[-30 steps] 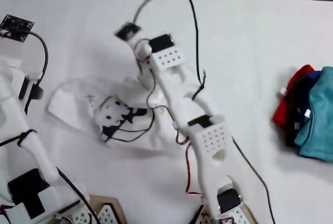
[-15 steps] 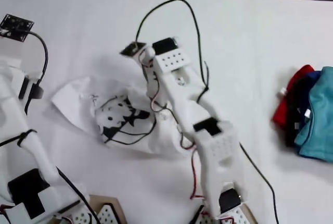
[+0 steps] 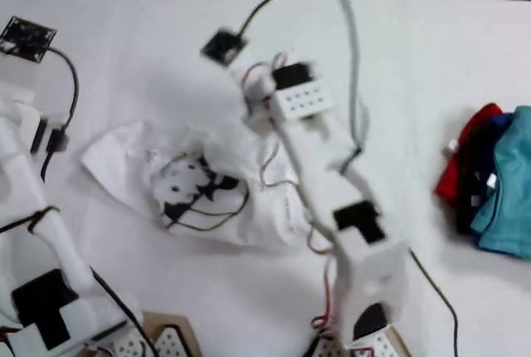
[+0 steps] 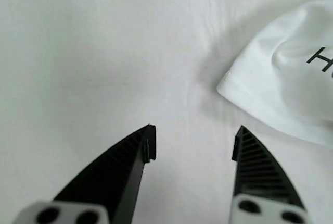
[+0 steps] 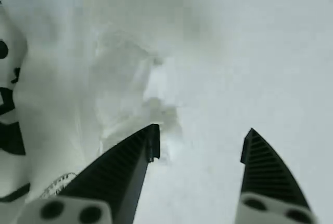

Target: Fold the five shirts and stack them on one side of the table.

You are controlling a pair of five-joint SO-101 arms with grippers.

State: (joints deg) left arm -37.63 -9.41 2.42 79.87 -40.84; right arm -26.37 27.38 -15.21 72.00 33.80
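Note:
A white shirt with a black print lies crumpled at the table's centre-left. My right gripper hangs open just over the shirt's rumpled upper edge, with nothing between its fingers. In the high view the right arm stretches from the front edge up past the shirt's right side. My left gripper is open over bare tablecloth, a short way from the shirt's left corner. Folded red, dark blue and teal shirts sit in a pile at the right edge.
A white cloth covers the table. The left arm stands along the left side. Black cables loop above the right arm. Open cloth lies between the white shirt and the pile at the right.
The right arm has swung toward the right and its wrist has shifted away from the shirt's middle. The shirt's upper edge has bunched slightly. The left arm has kept still.

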